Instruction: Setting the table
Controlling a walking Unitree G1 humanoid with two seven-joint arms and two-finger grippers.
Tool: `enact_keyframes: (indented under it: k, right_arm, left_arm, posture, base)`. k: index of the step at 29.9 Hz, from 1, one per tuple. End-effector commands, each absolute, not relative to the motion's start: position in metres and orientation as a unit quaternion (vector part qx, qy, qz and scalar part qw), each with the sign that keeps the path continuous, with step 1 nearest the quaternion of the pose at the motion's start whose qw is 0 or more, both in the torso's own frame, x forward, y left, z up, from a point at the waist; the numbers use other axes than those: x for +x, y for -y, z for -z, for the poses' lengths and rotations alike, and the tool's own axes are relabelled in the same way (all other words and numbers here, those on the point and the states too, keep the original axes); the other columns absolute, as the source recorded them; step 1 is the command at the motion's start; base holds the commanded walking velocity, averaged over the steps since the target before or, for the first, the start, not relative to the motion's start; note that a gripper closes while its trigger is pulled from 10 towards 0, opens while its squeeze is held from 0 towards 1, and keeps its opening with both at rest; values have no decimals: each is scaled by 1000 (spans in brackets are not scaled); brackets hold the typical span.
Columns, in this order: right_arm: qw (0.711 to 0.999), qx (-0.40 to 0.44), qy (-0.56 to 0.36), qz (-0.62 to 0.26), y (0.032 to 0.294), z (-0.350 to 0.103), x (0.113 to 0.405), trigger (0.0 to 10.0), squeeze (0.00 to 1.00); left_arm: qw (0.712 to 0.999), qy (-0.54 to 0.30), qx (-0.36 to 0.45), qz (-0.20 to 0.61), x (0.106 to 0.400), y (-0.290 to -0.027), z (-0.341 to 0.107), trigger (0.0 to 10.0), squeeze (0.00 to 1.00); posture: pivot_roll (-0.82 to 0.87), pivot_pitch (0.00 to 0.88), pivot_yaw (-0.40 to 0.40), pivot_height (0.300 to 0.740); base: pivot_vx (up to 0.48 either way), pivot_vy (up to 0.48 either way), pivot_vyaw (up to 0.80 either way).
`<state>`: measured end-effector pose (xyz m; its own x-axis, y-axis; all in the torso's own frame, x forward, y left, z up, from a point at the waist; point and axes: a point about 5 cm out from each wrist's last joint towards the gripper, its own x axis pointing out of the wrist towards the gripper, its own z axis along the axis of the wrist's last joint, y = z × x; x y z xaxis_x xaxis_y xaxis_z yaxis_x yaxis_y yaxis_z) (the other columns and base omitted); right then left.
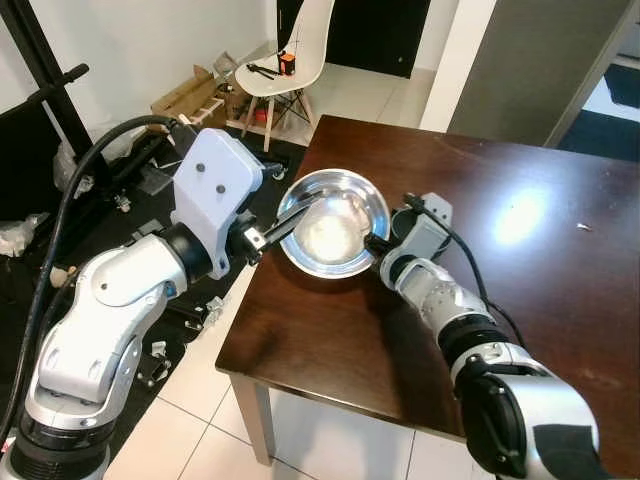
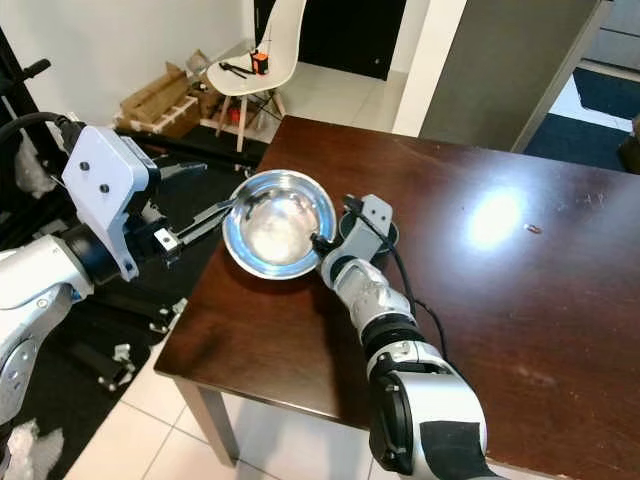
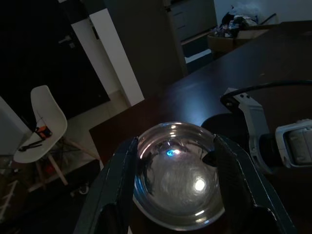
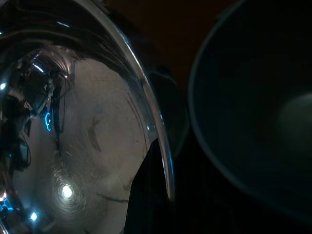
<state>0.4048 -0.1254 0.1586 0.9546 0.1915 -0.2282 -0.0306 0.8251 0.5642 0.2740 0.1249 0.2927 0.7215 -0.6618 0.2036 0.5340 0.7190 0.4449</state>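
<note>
A shiny steel bowl (image 1: 330,230) is held tilted above the left edge of the dark wooden table (image 1: 520,170). My right gripper (image 1: 378,243) is at the bowl's right rim, shut on it, with one finger inside the bowl (image 4: 73,146). My left gripper (image 1: 280,222) reaches in from off the table's left side. It is open, its two black fingers (image 3: 122,170) on either side of the bowl (image 3: 178,175). A small dark bowl (image 4: 253,107) stands on the table right beside the steel one, under my right wrist.
The table's left edge and near corner (image 1: 235,365) drop to tiled floor. A white chair (image 1: 295,60) with small tools on its seat stands beyond the table. Cardboard boxes (image 1: 190,95) and black stand legs clutter the floor at the left.
</note>
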Motion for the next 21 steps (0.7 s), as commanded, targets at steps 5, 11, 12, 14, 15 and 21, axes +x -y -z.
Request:
enact_keyframes:
  k: [5, 11, 12, 14, 15, 21]
  right_arm:
    - [942, 303, -130, -67, 122, -164, 407, 10000, 220]
    - [940, 304, -128, -93, 116, -166, 407, 10000, 1000]
    - [940, 304, -126, -92, 117, -167, 408, 10000, 1000]
    - [940, 303, -125, -91, 118, -167, 408, 10000, 1000]
    - [941, 302, -124, -86, 120, -168, 408, 10000, 1000]
    - [943, 299, -120, -81, 123, -169, 409, 10000, 71]
  left_arm:
    - [906, 178, 180, 339, 272, -120, -295, 10000, 0]
    - [906, 177, 178, 341, 272, -118, -294, 10000, 0]
    - [906, 176, 177, 342, 272, -118, -294, 10000, 0]
    - [906, 176, 176, 342, 272, -118, -294, 10000, 0]
    - [906, 175, 176, 342, 272, -118, -293, 10000, 0]
    - [906, 175, 174, 344, 272, -117, -293, 10000, 0]
  posture:
    - [153, 98, 75, 740]
    - [151, 92, 75, 740]
    - [149, 89, 74, 740]
    - [148, 88, 75, 740]
    - [146, 85, 75, 740]
    - [136, 78, 77, 740]
  base:
    - [0, 0, 0]
    - [0, 0, 0]
    - [0, 0, 0]
    - [0, 0, 0]
    - [0, 0, 0]
    - [0, 0, 0]
